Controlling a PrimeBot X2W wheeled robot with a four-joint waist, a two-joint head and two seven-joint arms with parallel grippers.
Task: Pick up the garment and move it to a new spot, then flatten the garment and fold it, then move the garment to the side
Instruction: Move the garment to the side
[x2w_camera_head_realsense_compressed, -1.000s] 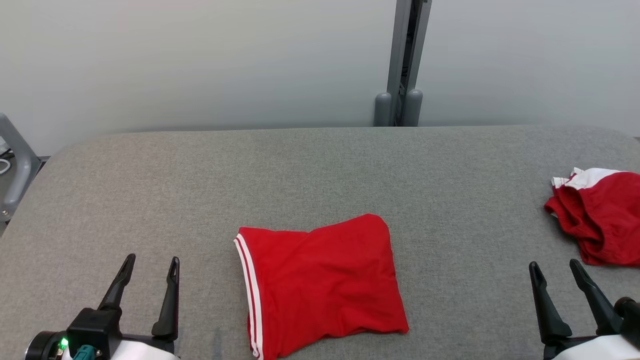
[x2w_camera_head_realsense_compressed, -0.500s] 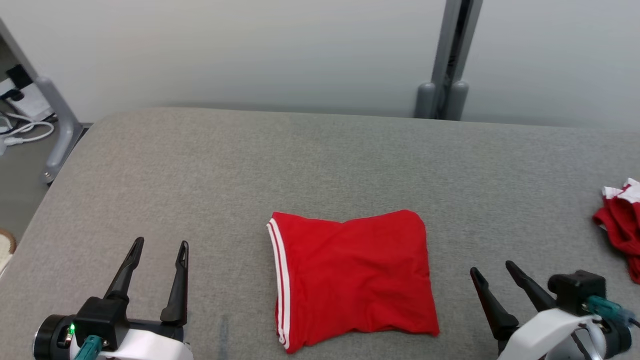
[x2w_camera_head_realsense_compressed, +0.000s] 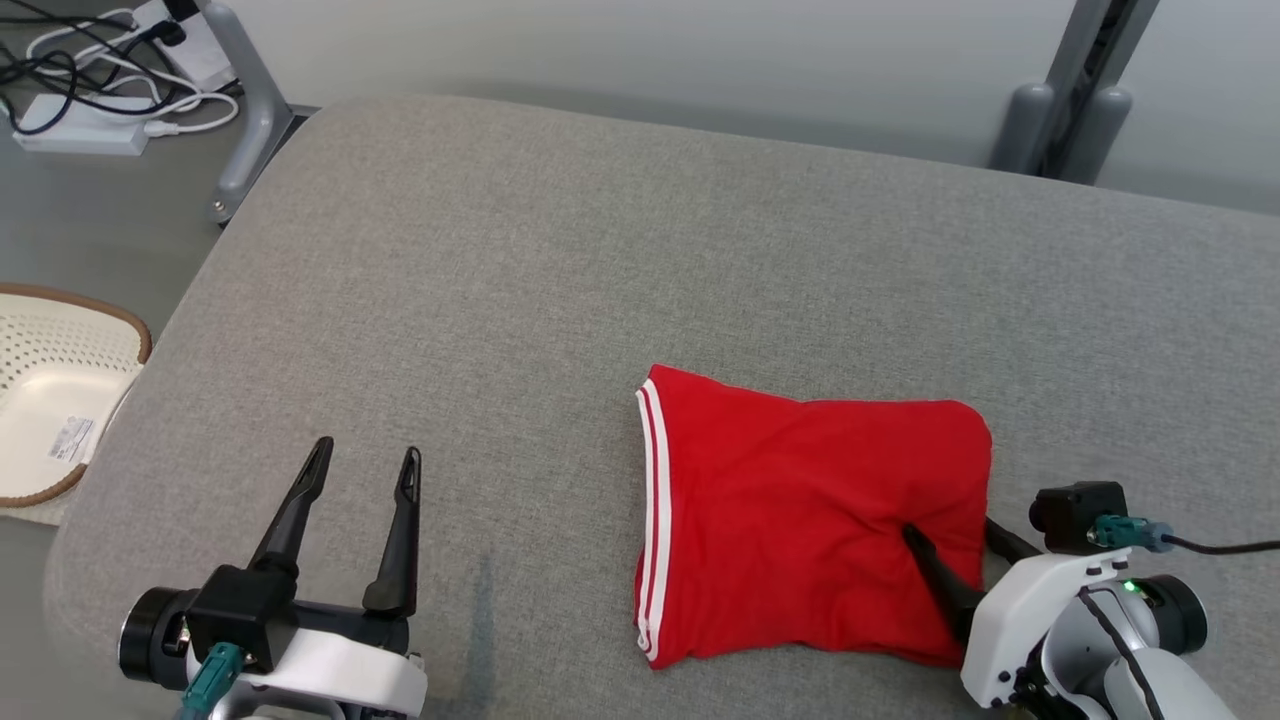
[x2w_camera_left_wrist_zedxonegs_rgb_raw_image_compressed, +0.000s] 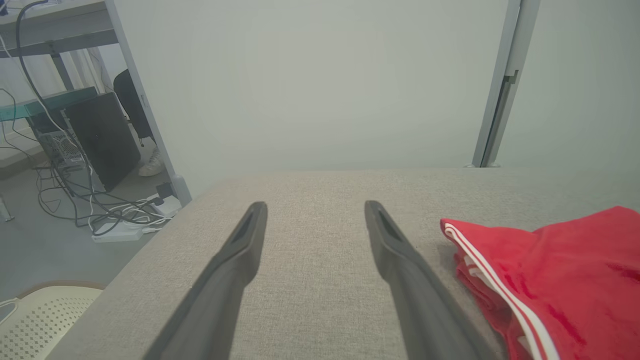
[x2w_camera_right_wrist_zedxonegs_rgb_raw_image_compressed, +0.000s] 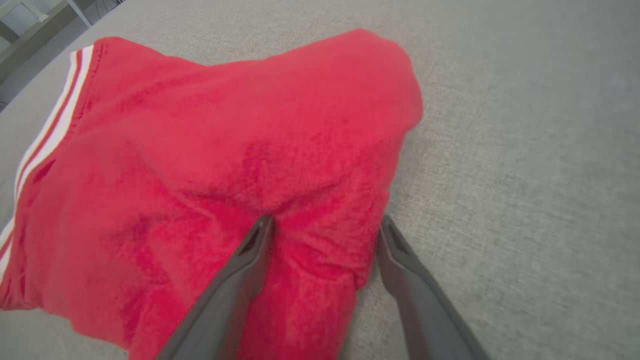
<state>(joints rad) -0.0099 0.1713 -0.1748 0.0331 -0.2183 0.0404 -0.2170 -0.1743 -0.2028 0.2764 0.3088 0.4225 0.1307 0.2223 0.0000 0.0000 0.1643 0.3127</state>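
- The grey padded table (x2w_camera_head_realsense_compressed: 480, 260) is carrying the whole job; the red garment (x2w_camera_head_realsense_compressed: 800, 520) is lying flat on it, toward the near edge and right of the middle.
- The garment is sitting as a compact, roughly square packet, wrinkled on top, with white stripes (x2w_camera_head_realsense_compressed: 652, 520) running down its left edge; to my eye the picking up, flattening and folding are looking done; the last step, moving it to the side, is remaining, and no part of it is lifted yet.
- A pale perforated basket (x2w_camera_head_realsense_compressed: 50, 390) is standing on the floor off the table's left end, well apart from the garment.
- The right gripper (x2w_camera_head_realsense_compressed: 950, 528) is standing wide open astride the garment's right edge; one finger is pressing a dent into the cloth and the other is sitting just beside the edge, at the table; the jaws are not clamping anything, so nothing is held.
- The left gripper (x2w_camera_head_realsense_compressed: 366, 450) is hovering wide open over bare table, left of the garment and apart from it, holding nothing.
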